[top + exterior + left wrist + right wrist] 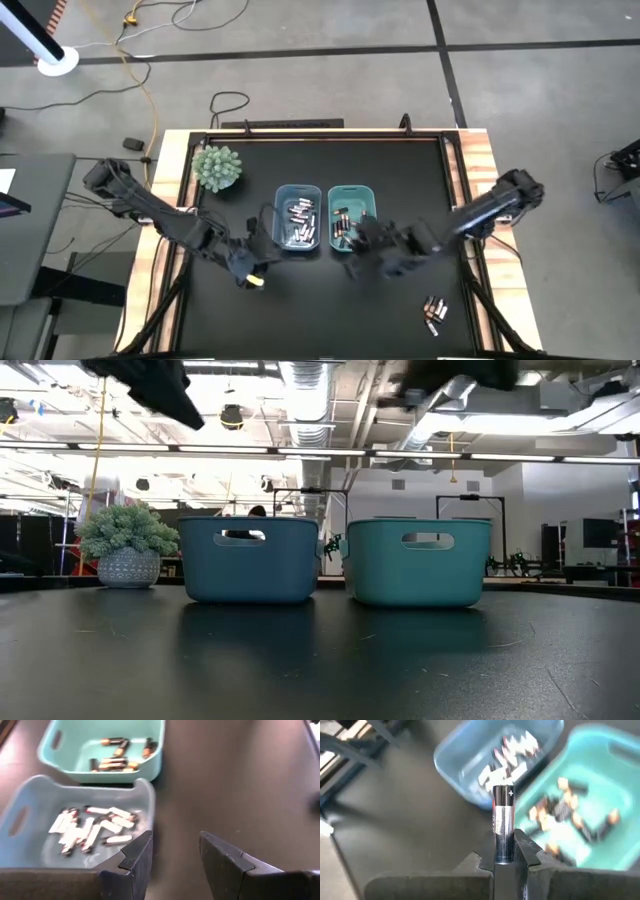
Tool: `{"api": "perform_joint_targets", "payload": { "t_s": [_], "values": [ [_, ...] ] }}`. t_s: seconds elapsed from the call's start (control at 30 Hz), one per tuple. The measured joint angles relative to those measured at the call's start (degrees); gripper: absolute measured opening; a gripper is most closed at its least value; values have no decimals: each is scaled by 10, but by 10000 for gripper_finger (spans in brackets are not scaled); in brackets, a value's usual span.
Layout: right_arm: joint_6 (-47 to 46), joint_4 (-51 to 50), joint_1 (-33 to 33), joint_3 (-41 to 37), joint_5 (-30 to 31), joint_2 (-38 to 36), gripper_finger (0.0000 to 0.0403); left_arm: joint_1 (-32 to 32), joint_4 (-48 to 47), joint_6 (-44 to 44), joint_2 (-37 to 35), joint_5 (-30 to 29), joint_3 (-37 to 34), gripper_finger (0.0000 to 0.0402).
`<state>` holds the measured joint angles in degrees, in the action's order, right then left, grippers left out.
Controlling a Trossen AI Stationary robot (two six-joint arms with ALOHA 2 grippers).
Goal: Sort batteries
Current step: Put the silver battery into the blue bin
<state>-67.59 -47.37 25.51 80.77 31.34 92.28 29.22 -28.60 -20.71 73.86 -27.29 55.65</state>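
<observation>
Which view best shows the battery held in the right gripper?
The right wrist view: the silvery cylindrical battery stands upright, clamped in the right gripper. The high and low views show only that gripper; the left wrist view shows nothing of it.

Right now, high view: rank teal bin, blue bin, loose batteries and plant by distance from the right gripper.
From the right gripper:
1. Teal bin, right beside it, slightly toward the table's far edge.
2. Blue bin, next over, toward the left arm.
3. Loose batteries, near the table's front right.
4. Plant, far-left corner.
</observation>
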Motion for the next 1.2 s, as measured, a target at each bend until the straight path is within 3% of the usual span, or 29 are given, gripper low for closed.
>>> {"api": "perform_joint_targets", "payload": {
  "t_s": [0.3,0.53,0.83,1.2],
  "values": [
    [212,-3,-129,236,-82,169,37,-61,-16,19,-229,0,-151,158],
    [261,-5,-204,366,-169,306,37,-81,-21,22,-404,0,-222,158],
    [210,-17,-261,391,-283,425,41,-82,-108,48,-510,-29,-232,158],
    [190,-16,-260,391,-315,458,52,-82,-106,49,-533,-88,-232,158]
  ]
}}
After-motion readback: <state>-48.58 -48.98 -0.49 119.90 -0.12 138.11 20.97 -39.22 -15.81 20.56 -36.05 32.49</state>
